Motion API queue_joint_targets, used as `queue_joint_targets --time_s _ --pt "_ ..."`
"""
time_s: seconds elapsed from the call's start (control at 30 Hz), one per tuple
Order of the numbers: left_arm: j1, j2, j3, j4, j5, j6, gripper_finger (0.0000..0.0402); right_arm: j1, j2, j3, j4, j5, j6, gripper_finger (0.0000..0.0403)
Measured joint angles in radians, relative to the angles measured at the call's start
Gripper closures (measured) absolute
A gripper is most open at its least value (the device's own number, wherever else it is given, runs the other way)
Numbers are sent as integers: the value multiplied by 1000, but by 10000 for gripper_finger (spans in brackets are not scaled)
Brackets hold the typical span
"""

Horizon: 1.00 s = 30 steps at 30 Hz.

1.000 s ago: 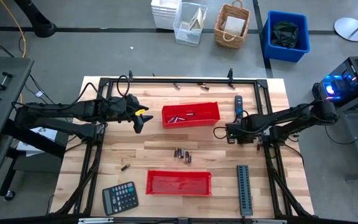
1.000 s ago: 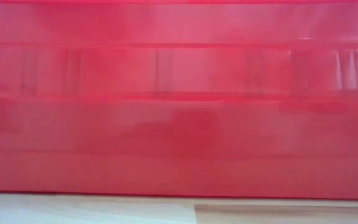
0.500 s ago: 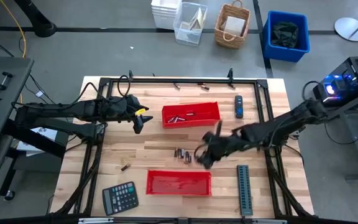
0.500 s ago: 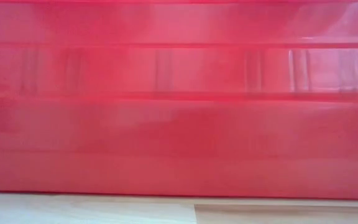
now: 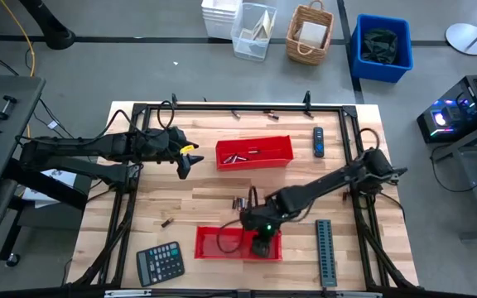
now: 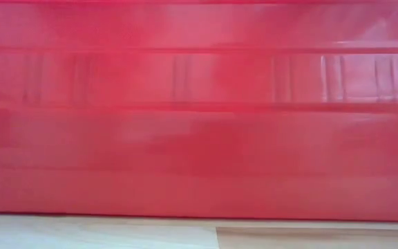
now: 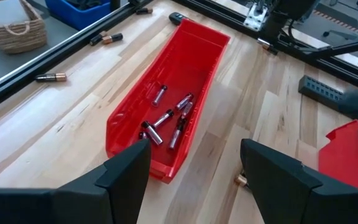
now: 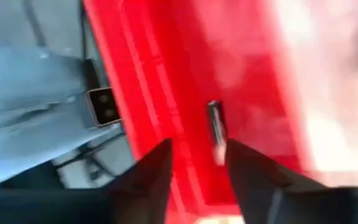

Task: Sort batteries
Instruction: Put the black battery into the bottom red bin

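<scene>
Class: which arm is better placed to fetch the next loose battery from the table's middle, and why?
Right, probably: the right gripper is over the near red tray, beside the loose batteries. The left gripper waits farther away.

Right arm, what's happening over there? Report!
Right gripper over near red tray, battery between parted fingers. Left gripper open, waiting by far tray. Nothing blocking.

The desk (image 5: 197,199) is pale wooden planking with a smooth matt grain. Both red trays (image 7: 185,81) (image 5: 222,242) look like glossy moulded plastic. The batteries (image 7: 166,121) have metallic, shiny ends. At the frame's top centre, a basket (image 5: 309,33) is woven wicker, rough-textured.
</scene>
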Motion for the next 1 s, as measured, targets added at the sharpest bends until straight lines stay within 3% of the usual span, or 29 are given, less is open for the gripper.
queue_joint_targets --time_s 0.13,0.27,0.47,0.6,0.73,1.0 --pt "0 0 0 -3 0 0 161 -19 -23 100 -370 151 15 186" --pt "1 0 0 -6 0 0 161 -48 -108 32 -699 330 172 175" --pt "1 0 0 -6 -2 1 161 -111 -402 -433 -527 220 562 179" --pt "1 0 0 -6 -10 1 161 -136 -537 -651 -462 235 899 179" --pt "1 0 0 -6 -12 5 161 -137 -566 -754 -455 260 1165 179" --pt "1 0 0 -5 -14 46 161 -81 -472 -838 -439 274 1522 179"
